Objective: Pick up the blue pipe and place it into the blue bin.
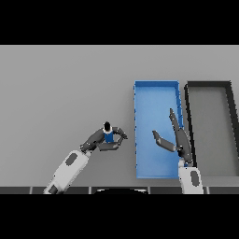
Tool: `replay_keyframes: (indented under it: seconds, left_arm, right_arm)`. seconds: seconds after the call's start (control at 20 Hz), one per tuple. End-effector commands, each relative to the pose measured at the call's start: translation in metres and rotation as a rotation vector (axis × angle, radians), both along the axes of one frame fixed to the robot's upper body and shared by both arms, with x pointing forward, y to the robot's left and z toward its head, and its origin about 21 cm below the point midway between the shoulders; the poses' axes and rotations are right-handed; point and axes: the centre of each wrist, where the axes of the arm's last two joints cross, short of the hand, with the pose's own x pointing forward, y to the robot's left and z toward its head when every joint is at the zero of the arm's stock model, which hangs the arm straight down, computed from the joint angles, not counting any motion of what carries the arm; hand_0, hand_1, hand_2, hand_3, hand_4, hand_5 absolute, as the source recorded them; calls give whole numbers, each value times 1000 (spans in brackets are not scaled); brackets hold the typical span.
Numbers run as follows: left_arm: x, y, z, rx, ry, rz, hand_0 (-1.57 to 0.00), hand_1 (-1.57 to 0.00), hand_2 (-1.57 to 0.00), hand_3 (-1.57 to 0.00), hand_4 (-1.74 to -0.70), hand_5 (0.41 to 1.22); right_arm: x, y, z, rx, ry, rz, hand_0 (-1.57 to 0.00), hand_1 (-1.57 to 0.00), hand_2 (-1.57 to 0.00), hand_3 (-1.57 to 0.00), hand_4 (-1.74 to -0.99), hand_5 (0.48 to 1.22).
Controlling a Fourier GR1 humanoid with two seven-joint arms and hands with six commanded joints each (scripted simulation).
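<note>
Just left of the blue bin (156, 93), the blue pipe (108, 136) sits inside the left robot hand (106, 140), whose dark fingers and thumb curl round it from both sides. Only a small blue patch of the pipe shows between them, with a dark rounded end sticking out above the fingers. Whether the pipe touches the grey worktop (60, 93) or is raised off it cannot be told from this view. The left arm comes in from the lower left, white and grey, slanting up toward the pipe.

The blue bin is a long open box lying lengthwise away from the robot, near the pipe but apart from it. The right robot hand (179, 137) hangs over the bin's right part, close to its right wall. Its fingers are straight and point away from the robot, the thumb spreads out to the left over the bin's floor, and it holds nothing. The right arm rises from the lower edge, at the bin's near right corner.

Just beside the blue bin on the right stands a black bin (208, 84) with a grey floor, of like shape.
</note>
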Motion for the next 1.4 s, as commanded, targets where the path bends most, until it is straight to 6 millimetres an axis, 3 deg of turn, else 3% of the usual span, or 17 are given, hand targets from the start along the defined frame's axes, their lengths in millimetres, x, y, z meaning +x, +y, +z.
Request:
replay_keyframes:
  seconds: [0.0, 0.15, 0.3, 0.4, 0.8, 0.9, 1.15, 1.35]
  left_arm:
    - [-2, -2, 1, 5, -8, -8, -717, -856, -901, -877, -1477, 929]
    - [-4, -5, -1, 1, -44, -55, -1134, -1205, -1228, -1174, -1600, 1072]
    - [-9, -4, -5, -29, -93, -35, -1347, -1384, -1395, -1317, -1665, 1144]
    - [-9, -12, 5, -50, -110, -29, -1428, -1451, -1459, -1382, -1692, 1172]
    - [-5, -36, 57, -160, -209, -63, -1547, -1551, -1552, -1476, -1733, 1213]
    - [-7, -33, 63, -138, -203, -70, -1556, -1558, -1559, -1486, -1736, 1216]
    - [-11, -39, 67, -98, -195, -95, -1566, -1567, -1567, -1496, -1739, 1219]
    - [-10, -38, 70, -87, -195, -99, -1569, -1569, -1569, -1494, -1740, 1219]
  right_arm:
    - [0, 1, 1, 9, -5, 3, 1, 1, 1, 1, -1198, 604]
    - [-1, -1, 2, 1, -1, -1, 1, 1, 1, 1, -1198, 604]
    - [-1, 0, -1, 4, 1, 13, 1, 1, 1, 1, -1190, 600]
    - [-2, -2, -2, -10, -3, 8, 1, 1, 1, 1, -1189, 601]
    - [-2, -7, -1, -23, -15, 1, 1, 1, 1, 1, -1157, 600]
    - [-3, -8, 0, -27, -20, -6, 1, 1, 1, 1, -1144, 601]
    - [-3, -10, -4, -31, -25, 6, 1, 1, 1, 1, -1127, 605]
    - [1, -14, 0, -21, 8, 27, 1, 1, 1, 1, -1178, 605]
